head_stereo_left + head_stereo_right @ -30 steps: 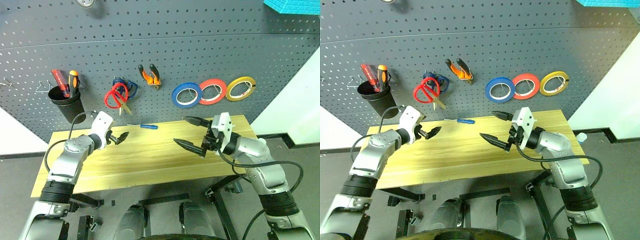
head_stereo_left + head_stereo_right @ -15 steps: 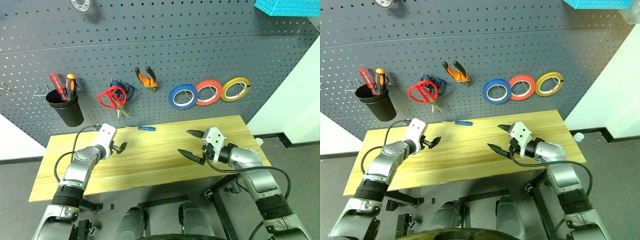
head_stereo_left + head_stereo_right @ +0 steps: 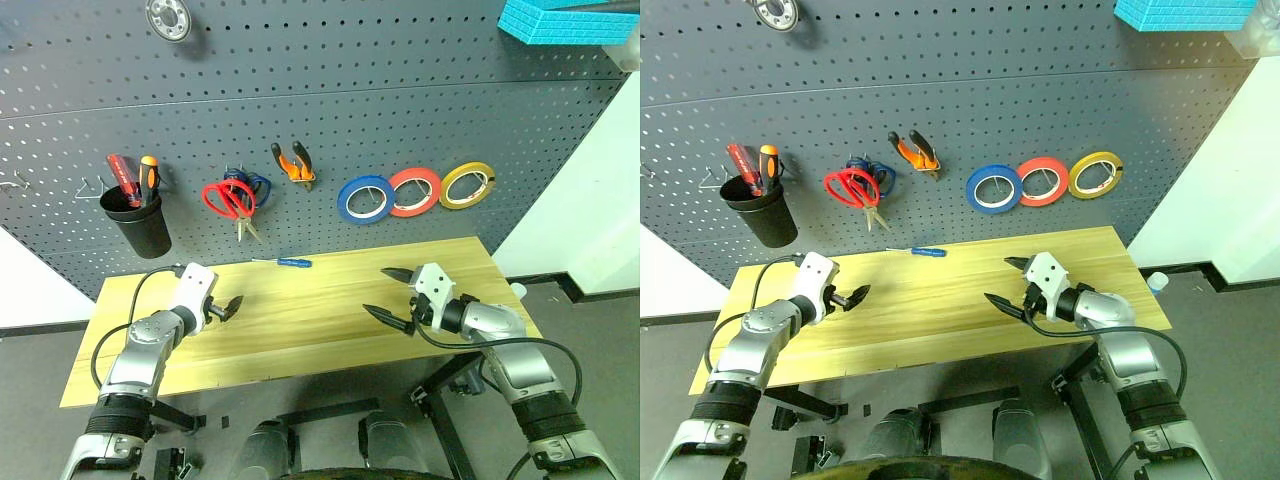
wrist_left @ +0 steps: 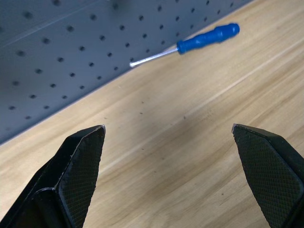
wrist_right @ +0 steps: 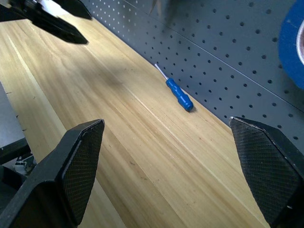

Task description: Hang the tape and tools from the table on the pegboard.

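Screwdriver (image 3: pixel 294 262) lies on the table (image 3: pixel 300 320) against the pegboard (image 3: pixel 350 90); light, stiff, slim, likely to roll. Grasp its blue handle. Left gripper (image 3: pixel 232 306) and right gripper (image 3: pixel 392 294) gape empty.

Head views overlook the table (image 3: pixel 300 320); wrist views seemingly skim it.

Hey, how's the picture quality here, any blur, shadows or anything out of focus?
Left eye view: evenly lit, sharp; the pegboard rows bow slightly. Left wrist view: the blue screwdriver is crisp, with a soft shadow on the table. Right wrist view: the blue tape at the frame edge looks soft.
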